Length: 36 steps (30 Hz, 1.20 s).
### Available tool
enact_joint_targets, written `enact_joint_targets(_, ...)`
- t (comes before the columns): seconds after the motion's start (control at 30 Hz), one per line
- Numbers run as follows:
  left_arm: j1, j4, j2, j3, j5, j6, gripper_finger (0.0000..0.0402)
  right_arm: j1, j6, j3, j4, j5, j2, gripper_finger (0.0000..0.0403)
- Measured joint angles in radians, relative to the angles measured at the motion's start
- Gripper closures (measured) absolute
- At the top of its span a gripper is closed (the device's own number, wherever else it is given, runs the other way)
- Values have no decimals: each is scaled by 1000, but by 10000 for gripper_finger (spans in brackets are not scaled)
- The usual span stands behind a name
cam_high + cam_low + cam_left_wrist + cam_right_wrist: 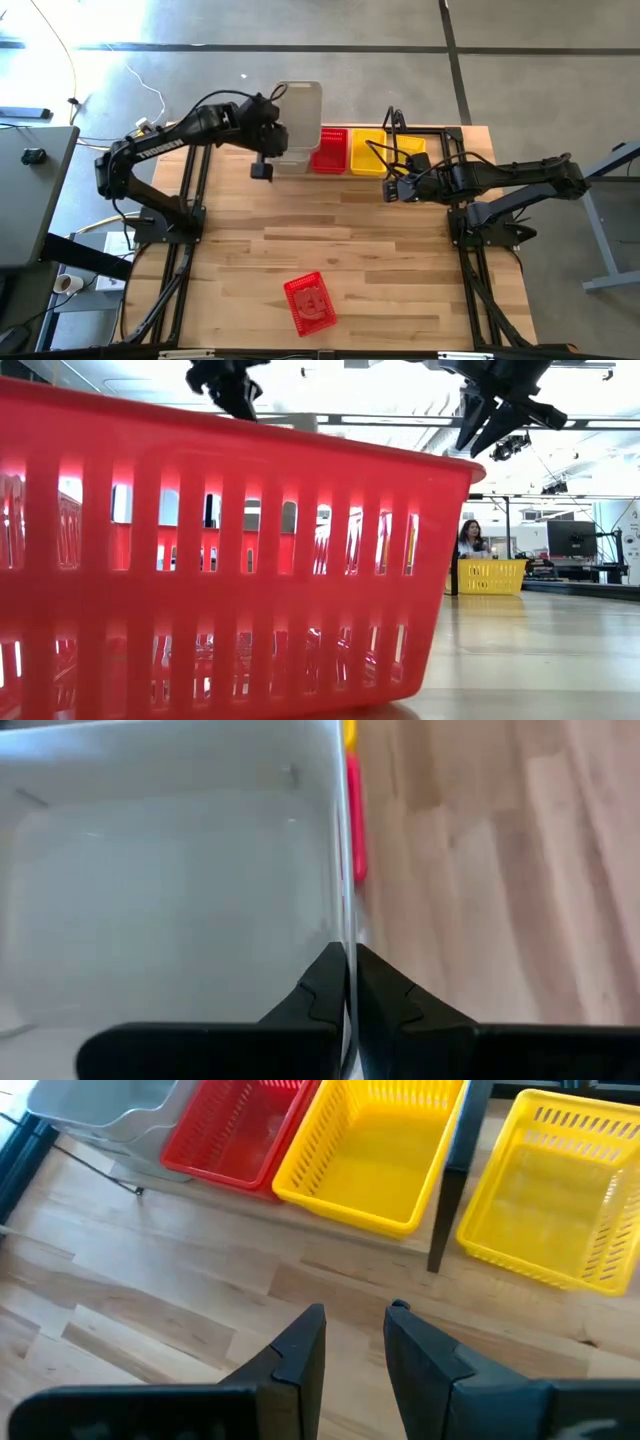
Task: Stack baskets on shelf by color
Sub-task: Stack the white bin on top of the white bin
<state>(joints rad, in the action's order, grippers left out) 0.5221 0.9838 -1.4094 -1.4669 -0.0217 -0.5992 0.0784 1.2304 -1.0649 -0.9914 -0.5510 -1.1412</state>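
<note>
High view, left to right: left gripper fingers are clamped on the wall of the clear basket, held above the shelf at its left end. Right gripper waits, fingers apart, empty. Step: placing clear basket. Next: lower squarely, release; red basket remains on worktop.

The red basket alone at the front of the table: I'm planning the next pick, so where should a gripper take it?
Take the red basket by one rim wall, coming from above. It sits upright, open side up, skewed to the table edges, so the wrist should turn to match. The left gripper shows that pinch on the clear basket; the free right gripper could probably do it.
</note>
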Motion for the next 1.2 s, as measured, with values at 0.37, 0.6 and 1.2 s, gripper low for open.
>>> enact_joint_targets(0.37,122,-21,-2,119,37,-74,401,-35,-35,0,-37,22,0,314)
enact_joint_targets(0.6,156,3,-5,119,96,-93,401,-62,-62,0,-37,66,0,314)
enact_joint_targets(1.2,159,20,-104,120,118,-92,401,-66,-72,0,-42,96,0,314)
